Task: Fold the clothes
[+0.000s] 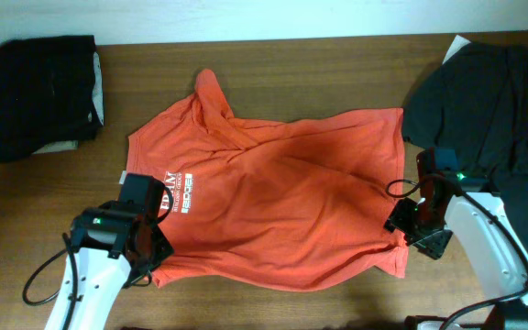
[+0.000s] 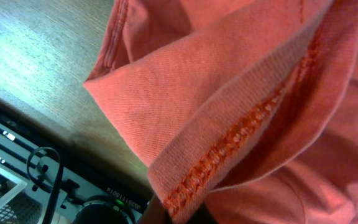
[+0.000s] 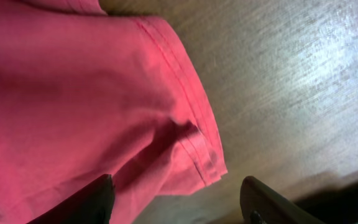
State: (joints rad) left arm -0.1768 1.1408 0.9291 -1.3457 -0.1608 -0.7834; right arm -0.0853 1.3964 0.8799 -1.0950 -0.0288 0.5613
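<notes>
Two grippers, one red-orange T-shirt (image 1: 282,202), spread crumpled mid-table (image 1: 337,55), white lettering near its left side. Left gripper (image 1: 159,240) at the shirt's near-left corner: wrist view shows the stitched hem (image 2: 229,149) running down between the fingertips, pinched, fabric raised off the wood. Right gripper (image 1: 401,225) at the near-right hem corner: fingers (image 3: 98,199) spread wide, the corner lying between them, nothing gripped. Two dark garments: one folded black pile (image 1: 39,92) far left, one loose black piece (image 1: 484,92) far right.

overhead: top-down, far | wrists: low, close on shirt (image 1: 282,202) hems (shared)
</notes>
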